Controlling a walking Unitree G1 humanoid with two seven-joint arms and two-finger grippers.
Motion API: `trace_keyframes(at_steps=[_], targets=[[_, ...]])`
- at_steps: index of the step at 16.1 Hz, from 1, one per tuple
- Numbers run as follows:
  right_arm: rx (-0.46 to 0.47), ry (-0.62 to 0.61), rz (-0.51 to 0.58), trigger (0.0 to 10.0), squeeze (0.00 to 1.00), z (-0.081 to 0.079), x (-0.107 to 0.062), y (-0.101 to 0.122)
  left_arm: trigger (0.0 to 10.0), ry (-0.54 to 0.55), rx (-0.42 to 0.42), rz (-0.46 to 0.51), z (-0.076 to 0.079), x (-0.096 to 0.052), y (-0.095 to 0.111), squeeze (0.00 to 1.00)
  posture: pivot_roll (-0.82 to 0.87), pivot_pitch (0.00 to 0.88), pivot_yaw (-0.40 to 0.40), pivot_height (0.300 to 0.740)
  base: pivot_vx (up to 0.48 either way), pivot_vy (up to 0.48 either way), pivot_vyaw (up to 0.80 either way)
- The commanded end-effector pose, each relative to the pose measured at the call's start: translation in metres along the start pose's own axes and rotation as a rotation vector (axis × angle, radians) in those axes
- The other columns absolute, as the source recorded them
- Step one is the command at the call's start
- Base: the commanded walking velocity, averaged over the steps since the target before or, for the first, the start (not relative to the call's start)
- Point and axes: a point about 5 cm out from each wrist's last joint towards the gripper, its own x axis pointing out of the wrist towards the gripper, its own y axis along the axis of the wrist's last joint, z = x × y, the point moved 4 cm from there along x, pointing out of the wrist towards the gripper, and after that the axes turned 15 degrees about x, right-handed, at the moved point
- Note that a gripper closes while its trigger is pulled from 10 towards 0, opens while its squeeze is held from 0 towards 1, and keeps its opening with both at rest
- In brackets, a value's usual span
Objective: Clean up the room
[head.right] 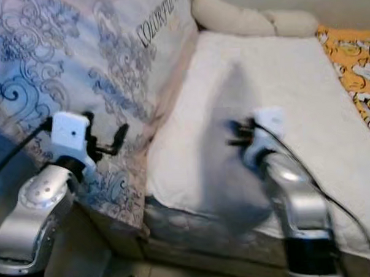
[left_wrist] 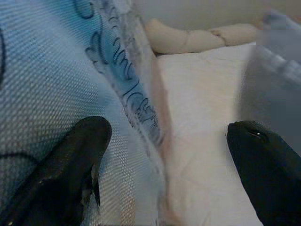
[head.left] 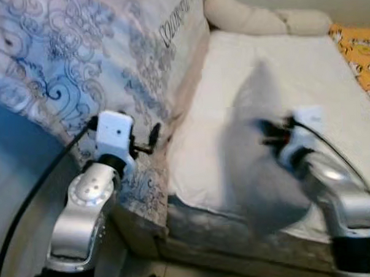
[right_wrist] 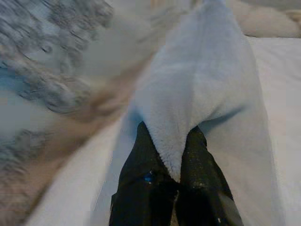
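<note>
A pale grey fleece pillow (head.left: 260,166) hangs over the white mattress (head.left: 304,66). My right gripper (right_wrist: 168,136) is shut on a pinch of this pillow's cover and holds it up off the sheet. A blue and white patterned cover hangs smoothly over the upright board at the left side of the bed. My left gripper (left_wrist: 164,155) is open beside the patterned cover, with one finger (left_wrist: 70,165) against its fabric and the other finger (left_wrist: 265,174) over the white sheet. In the head view the left gripper (head.left: 153,137) sits at the patterned cover's edge.
A cream bolster (head.left: 259,17) lies across the far end of the bed. An orange patterned cloth (head.left: 360,54) shows at the far right. The mattress's front edge (head.left: 213,226) is just before me, with a strip of floor (head.left: 148,275) below.
</note>
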Motion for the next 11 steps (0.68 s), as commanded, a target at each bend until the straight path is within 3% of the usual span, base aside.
trace_keyframes(at_steps=[1,6,9,11], targets=[[-0.009,-0.028,0.082,10.0,0.00,0.011,-0.004,0.021,10.0,0.042,0.012,-0.016,-0.011,-0.001,-0.003,0.00,0.11,0.000,-0.016,0.740,0.000,0.000,0.00],[-0.008,-0.065,0.101,10.0,0.00,0.018,-0.002,0.027,10.0,-0.062,-0.009,0.065,0.005,-0.001,0.012,0.00,0.10,0.000,-0.010,0.740,0.000,0.000,0.00],[-0.017,-0.105,0.110,10.0,0.00,0.030,0.004,0.035,10.0,-0.187,-0.020,0.122,0.019,0.000,0.023,0.00,0.11,0.000,-0.006,0.740,0.000,0.000,0.00],[-0.033,-0.137,0.113,10.0,0.00,0.038,0.004,0.040,10.0,-0.326,-0.044,0.164,0.034,-0.007,0.032,0.00,0.11,0.000,-0.005,0.740,0.000,0.000,0.00]])
